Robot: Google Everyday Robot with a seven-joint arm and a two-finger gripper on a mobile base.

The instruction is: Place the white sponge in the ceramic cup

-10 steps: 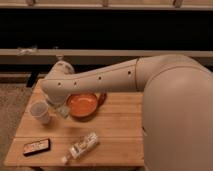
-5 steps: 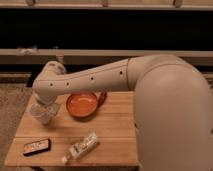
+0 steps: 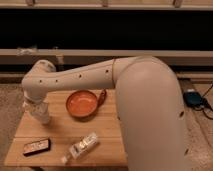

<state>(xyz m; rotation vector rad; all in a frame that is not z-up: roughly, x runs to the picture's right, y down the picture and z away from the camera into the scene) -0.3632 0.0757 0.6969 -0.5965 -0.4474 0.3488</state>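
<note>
At the left end of the light wooden table (image 3: 107, 142), the robot's white arm (image 3: 80, 80) bent down from its rounded joint, and the gripper (image 3: 35, 105) stood directly over the small pale whitish-grey ceramic cup (image 3: 45, 119), at its rim or just inside it. The fingers of the gripper were pressed together. The cup stood upright near the left back corner of the table, and the arm covered its upper part. The small off-white white sponge could not be seen separately on the table; it was hidden at the place where the gripper met the cup, and I could not tell whether it was between the fingers or already in the cup.

In front of the cup, near the front left edge, a flat black rectangular object with a pale label (image 3: 36, 146) lay on the wood. To the right of it, a clear plastic bottle with a white label (image 3: 82, 146) lay on its side, turned diagonally. Behind the bottle, about the middle of the table, stood the wide round orange bowl (image 3: 82, 104), well apart from the cup. A small reddish thing (image 3: 102, 96) touched the right side of the bowl. The big white body of the robot (image 3: 150, 120) covered the right part of the table. On the floor at the far right lay a dark bluish device with a cable (image 3: 192, 97).
</note>
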